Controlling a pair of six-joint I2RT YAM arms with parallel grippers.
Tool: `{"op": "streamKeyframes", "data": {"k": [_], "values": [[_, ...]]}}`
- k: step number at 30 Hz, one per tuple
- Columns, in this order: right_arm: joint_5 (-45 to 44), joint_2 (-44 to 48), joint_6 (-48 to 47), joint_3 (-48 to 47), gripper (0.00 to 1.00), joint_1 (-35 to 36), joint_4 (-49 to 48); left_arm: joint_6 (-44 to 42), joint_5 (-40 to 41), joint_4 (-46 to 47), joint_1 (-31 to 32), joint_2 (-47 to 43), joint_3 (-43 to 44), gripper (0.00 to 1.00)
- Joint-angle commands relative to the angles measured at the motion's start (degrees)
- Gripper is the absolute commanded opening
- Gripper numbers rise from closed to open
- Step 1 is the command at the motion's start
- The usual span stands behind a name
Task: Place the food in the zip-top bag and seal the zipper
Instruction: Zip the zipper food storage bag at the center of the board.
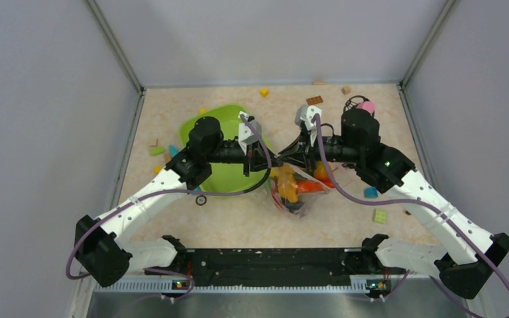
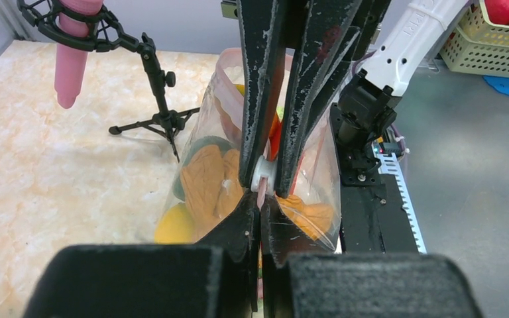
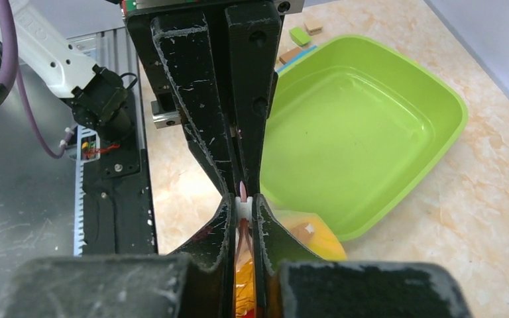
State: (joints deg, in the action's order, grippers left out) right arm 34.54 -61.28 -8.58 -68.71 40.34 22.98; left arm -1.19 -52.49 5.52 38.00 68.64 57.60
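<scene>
The clear zip-top bag (image 1: pixel 296 195) hangs between my two grippers in the middle of the table. Food shows through it: orange pieces (image 2: pixel 202 179), a yellow lemon (image 2: pixel 172 226) and something red. My left gripper (image 1: pixel 273 159) (image 2: pixel 260 199) is shut on the pinkish zipper (image 2: pixel 261 190) at the bag's top edge. Tip to tip against it, my right gripper (image 1: pixel 286 159) (image 3: pixel 242 199) is shut on the white zipper slider (image 3: pixel 243 208) (image 2: pixel 263 173). The strip between the pads is mostly hidden.
The lime-green tray (image 1: pixel 228 175) (image 3: pixel 364 126) lies under the left arm, left of the bag. A pink microphone on a black stand (image 1: pixel 366 106) (image 2: pixel 73 46) is at the back right. Small blocks (image 1: pixel 379 215) (image 1: pixel 370 192) (image 1: pixel 264 91) lie scattered about.
</scene>
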Motion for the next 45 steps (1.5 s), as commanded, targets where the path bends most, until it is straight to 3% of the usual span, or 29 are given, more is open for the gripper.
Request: {"op": "streamKeyframes", "data": {"k": [1, 8, 14, 24, 32, 37, 45], "values": [[-2.9, 0.4, -1.0, -1.9, 0.0, -0.3, 0.3, 3.9, 3.3, 4.7, 0.2, -0.9, -0.3, 0.0], [-9.2, 1.1, -4.2, -1.2, 0.0, -0.2, 2.7, 9.1, 15.7, 13.6, 0.2, -6.5, -9.0, 0.0], [-12.9, 1.5, -8.4, -2.1, 0.0, -0.3, 6.6, 11.2, 19.8, 14.1, 0.1, -9.8, -12.2, 0.0], [-19.7, 2.1, -18.5, -4.3, 0.0, -0.3, 13.2, 13.8, 39.2, 11.4, 0.1, -17.6, -15.3, 0.0], [-28.2, 2.0, -18.8, -6.1, 0.0, -0.3, 17.7, 14.9, 49.6, 9.3, 0.2, -21.5, -16.3, 0.0], [-36.1, 1.8, -18.1, -7.6, 0.0, -0.2, 20.8, 17.5, 62.5, 6.9, 0.1, -24.3, -17.1, 0.0], [-38.0, 3.5, -19.3, -7.5, 0.0, -0.3, 22.4, 17.4, 70.0, 4.7, 0.2, -27.1, -18.8, 0.0]]}}
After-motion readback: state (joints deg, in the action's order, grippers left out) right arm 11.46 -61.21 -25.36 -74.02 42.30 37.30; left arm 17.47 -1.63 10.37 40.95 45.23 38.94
